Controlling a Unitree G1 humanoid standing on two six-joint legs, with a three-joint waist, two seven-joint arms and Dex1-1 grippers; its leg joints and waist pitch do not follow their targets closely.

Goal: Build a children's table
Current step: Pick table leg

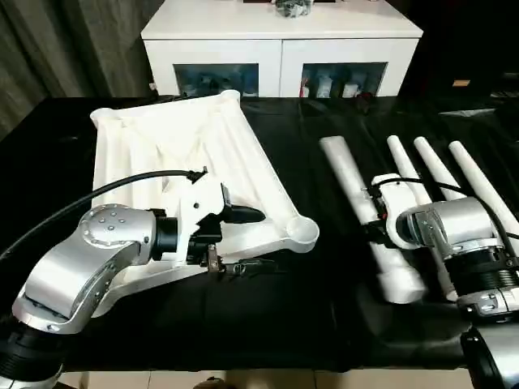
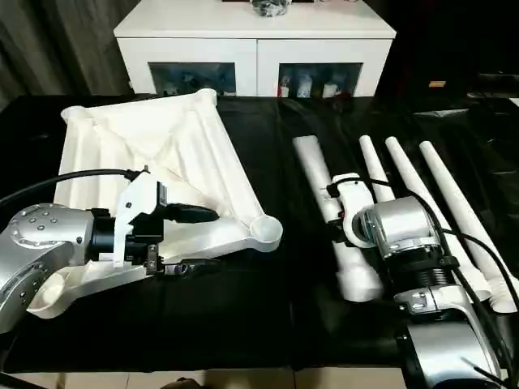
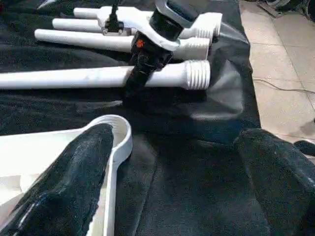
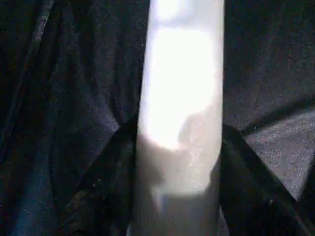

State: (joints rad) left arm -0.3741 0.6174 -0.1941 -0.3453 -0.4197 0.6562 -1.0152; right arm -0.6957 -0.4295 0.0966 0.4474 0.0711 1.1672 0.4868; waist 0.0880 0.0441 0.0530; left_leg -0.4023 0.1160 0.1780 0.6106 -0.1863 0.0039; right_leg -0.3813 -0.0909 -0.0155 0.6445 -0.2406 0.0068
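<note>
The children's table lies in parts on a black cloth. Its white top (image 1: pixel 186 154) rests underside up at the left, ribs showing, with a round corner socket (image 1: pixel 302 232) at its near right corner. Several white legs lie side by side at the right. My left gripper (image 1: pixel 243 241) is open at the top's near edge. One finger (image 3: pixel 69 182) is over the top and the other finger (image 3: pixel 280 182) is over the cloth. My right gripper (image 3: pixel 138 81) is shut on the leftmost leg (image 1: pixel 345 174), its fingers pressed to both sides, and the leg lies on the cloth.
A white cabinet (image 1: pixel 280 40) with glass doors stands behind the work table. The other legs (image 1: pixel 438 166) lie close beside my right forearm. Black cloth (image 1: pixel 308 316) covers the table down to its near edge. Bare floor (image 3: pixel 280 73) lies beyond the table's near edge.
</note>
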